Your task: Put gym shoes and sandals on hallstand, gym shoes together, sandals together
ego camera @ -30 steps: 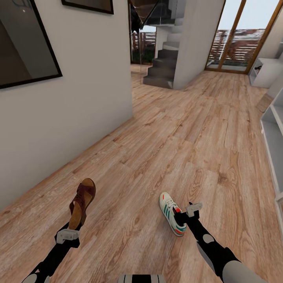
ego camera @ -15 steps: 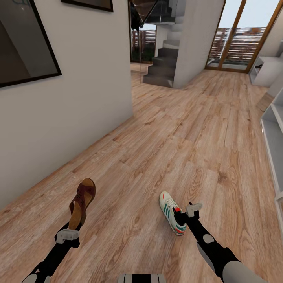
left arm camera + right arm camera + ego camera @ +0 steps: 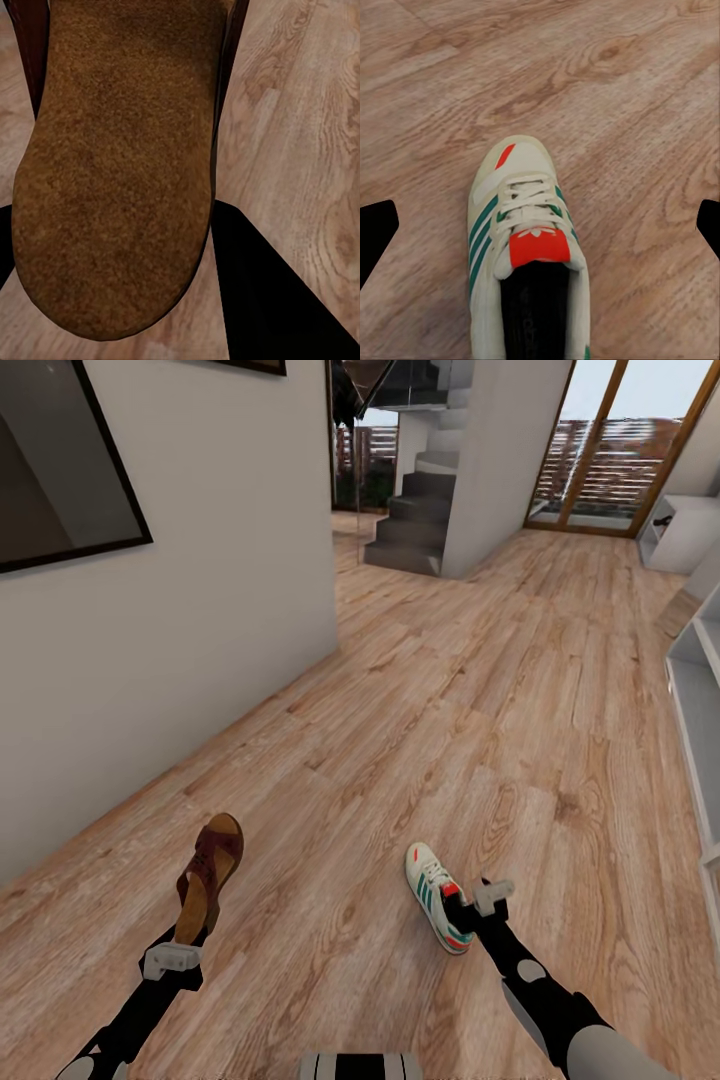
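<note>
Grasp step: left gripper [image 3: 190,933] pinches the dark brown leather sandal [image 3: 209,876], right gripper [image 3: 462,920] is open over the cream green-striped sneaker [image 3: 439,897]; next, lower it and grasp the sneaker.

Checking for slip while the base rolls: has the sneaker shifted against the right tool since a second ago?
Yes. The sneaker has slid up slightly against the right tool; the floor, stairs and background have slid up too in the head view, meaning the camera moved.
</note>
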